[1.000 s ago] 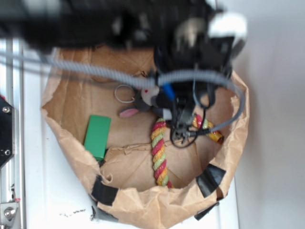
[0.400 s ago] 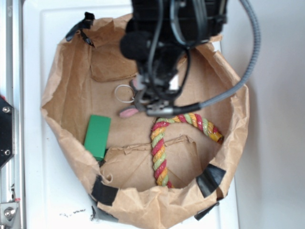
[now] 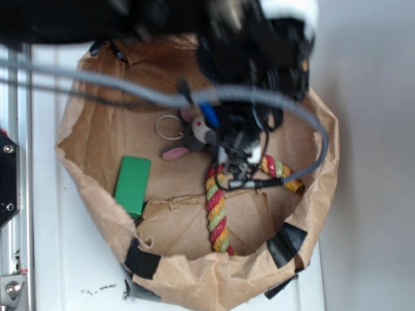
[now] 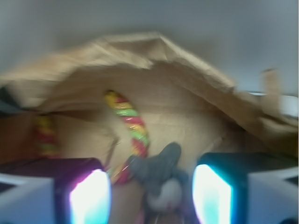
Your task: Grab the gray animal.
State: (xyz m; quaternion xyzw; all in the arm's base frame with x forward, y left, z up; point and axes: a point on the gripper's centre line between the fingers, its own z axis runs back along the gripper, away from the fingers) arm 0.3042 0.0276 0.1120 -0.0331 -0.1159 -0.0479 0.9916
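Two glowing fingers (image 4: 91,198) of the tool (image 4: 149,196) stand wide apart, with the gray animal (image 4: 161,179) still below them. It lies in the paper bag (image 3: 97,139), rope (image 3: 217,207) at five o'clock.

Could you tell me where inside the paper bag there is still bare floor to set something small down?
Bare floor lies between the green block and the rope, and by the bag wall above the key ring. The middle is crowded: the hand hangs over the gray animal and the rope's bend.
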